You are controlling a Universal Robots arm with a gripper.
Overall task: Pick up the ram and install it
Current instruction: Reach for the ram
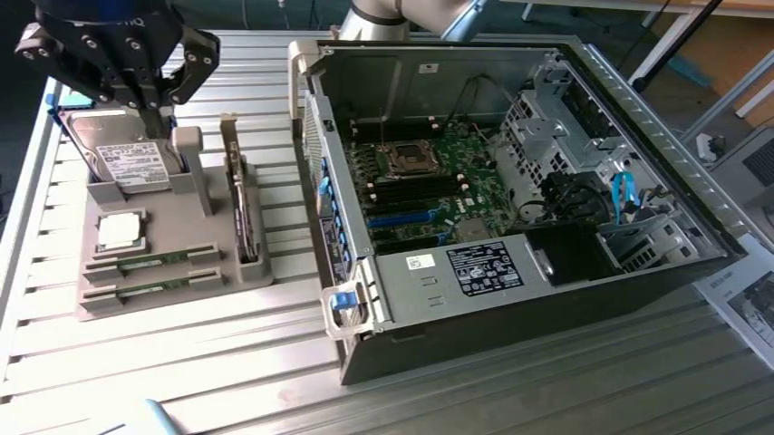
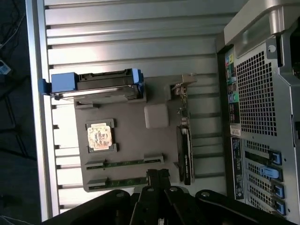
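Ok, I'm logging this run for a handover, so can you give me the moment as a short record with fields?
gripper: above the ram end of the holder, apart from the ram
ram: two green strips side by side in the holder's slots, not picked up
holder: grey, on the slatted table, at the exterior view's left of the case
also in holder: processor, expansion card
case: open, motherboard exposed
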